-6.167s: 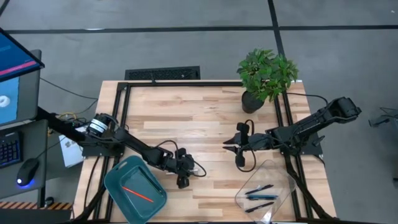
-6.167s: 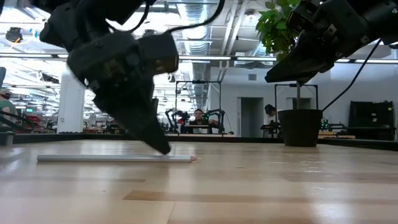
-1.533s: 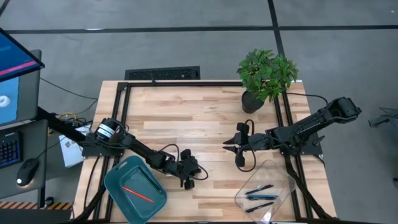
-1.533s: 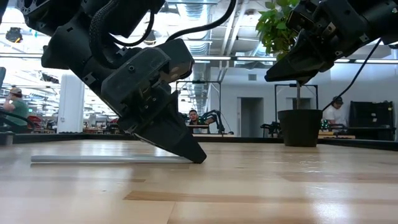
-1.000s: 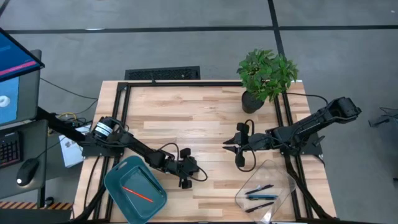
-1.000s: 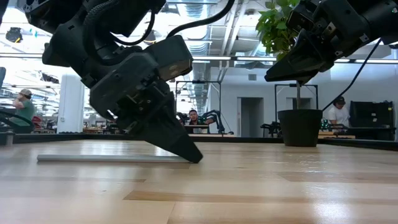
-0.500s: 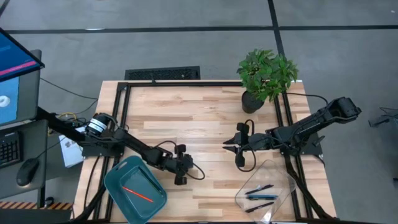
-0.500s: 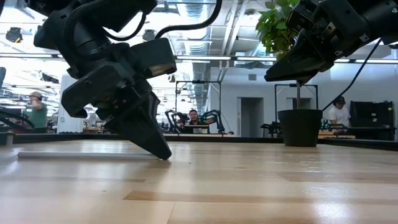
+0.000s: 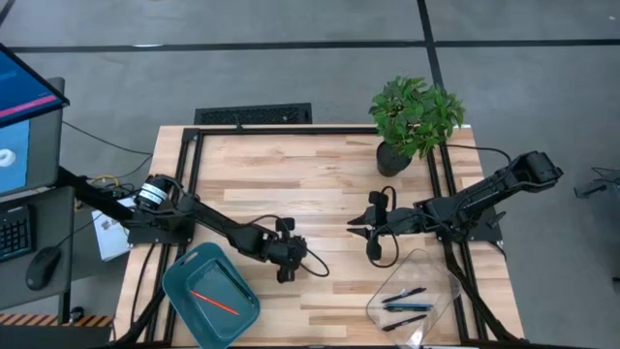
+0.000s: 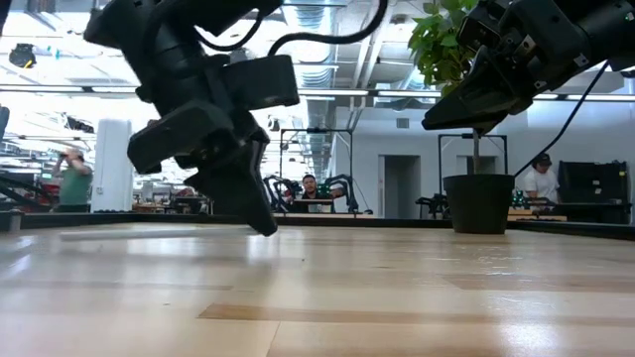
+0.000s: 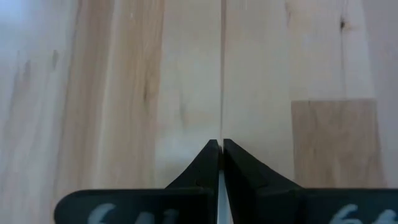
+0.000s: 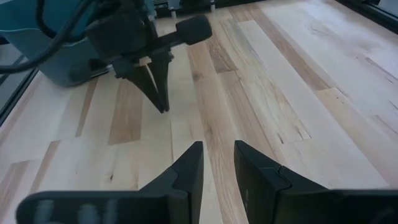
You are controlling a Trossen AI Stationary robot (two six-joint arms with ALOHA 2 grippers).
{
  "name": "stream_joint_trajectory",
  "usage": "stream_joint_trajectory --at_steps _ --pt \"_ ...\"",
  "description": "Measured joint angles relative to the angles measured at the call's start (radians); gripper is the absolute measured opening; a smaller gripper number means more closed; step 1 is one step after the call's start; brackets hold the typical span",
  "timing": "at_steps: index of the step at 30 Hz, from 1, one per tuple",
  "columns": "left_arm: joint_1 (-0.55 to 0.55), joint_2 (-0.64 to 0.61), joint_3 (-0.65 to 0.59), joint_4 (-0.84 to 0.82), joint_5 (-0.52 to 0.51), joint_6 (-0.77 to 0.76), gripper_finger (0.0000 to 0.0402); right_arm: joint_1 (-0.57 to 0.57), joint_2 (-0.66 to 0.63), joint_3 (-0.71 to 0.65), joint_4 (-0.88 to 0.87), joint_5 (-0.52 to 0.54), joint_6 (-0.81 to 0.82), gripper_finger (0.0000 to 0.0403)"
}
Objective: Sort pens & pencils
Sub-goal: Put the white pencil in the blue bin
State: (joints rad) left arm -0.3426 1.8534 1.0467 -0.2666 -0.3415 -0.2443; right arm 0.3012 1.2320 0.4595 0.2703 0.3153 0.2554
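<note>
My left gripper hangs over the table's near middle, shut, its tips just above the wood. A pale pencil shows as a faint level streak running from the tips toward the table's left. An orange-red pencil lies in the teal bin. Dark pens lie in the clear tray. My right gripper hovers open right of centre with nothing between its fingers. My left gripper pinches the pale pencil between its two fingers; only a pale sliver shows between them. It appears to hold one end, with the fingers slanting down from above. The pencil hangs about level, just clear of the table, reaching toward the table's left.
A potted plant stands at the far right corner. The teal bin sits at the near left, the clear tray at the near right. Bare wood lies between the two arms. People move in the room beyond the table.
My left gripper has shut and gone toward the table's far edge and then up a little. The pale pencil moved toward the far edge with it and now hangs just off the wood.
</note>
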Motion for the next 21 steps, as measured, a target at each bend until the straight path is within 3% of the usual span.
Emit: stream_joint_trajectory --at_steps 21 --pt "0.016 -0.003 0.287 -0.359 -0.005 0.094 0.0 0.0 0.0 0.0 0.0 0.0 0.0 0.0113"
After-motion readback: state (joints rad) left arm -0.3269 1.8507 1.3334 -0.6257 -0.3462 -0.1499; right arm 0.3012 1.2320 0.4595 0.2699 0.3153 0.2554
